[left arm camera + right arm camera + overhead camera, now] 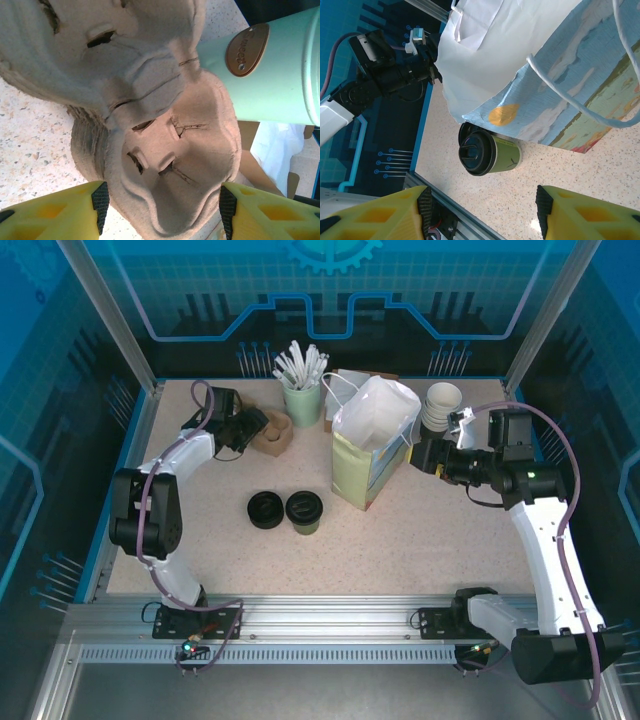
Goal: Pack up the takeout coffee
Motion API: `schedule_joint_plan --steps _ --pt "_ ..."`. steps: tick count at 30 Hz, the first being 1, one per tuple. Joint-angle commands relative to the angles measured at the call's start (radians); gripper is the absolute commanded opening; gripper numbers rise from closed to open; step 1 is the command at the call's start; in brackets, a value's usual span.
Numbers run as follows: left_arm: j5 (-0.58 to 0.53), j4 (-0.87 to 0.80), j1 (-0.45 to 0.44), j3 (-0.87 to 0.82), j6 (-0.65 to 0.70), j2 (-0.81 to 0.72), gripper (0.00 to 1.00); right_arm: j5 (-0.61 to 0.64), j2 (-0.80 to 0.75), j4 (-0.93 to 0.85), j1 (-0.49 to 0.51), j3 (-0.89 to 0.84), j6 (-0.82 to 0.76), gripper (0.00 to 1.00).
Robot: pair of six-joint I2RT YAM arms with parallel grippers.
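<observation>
On the speckled stone-look bench (430,540), the tall green-and-blue paper bag (362,475) stands right of centre. Before it, to its left, a black-lidded green paper cup (304,511) stands beside a loose black lid (266,509). Behind those sits the brown moulded-pulp cup carrier (272,432), with the pale green holder of white stirrers (301,400) just beyond it to the right, and a stack of white paper cups (441,405) right of the bag.

Lab cell: aluminium frame (340,618), blue panels (50,350).
</observation>
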Motion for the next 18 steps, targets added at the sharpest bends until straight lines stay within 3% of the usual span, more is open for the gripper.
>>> schedule_joint_plan --steps 1,18 --pt "0.025 0.014 0.011 0.034 -0.006 0.02 0.62 -0.022 -0.001 0.002 -0.022 -0.004 -0.014 0.6" --pt "-0.025 -0.024 0.011 0.03 -0.012 0.02 0.62 -0.032 0.002 -0.001 -0.033 0.001 -0.022 0.6"
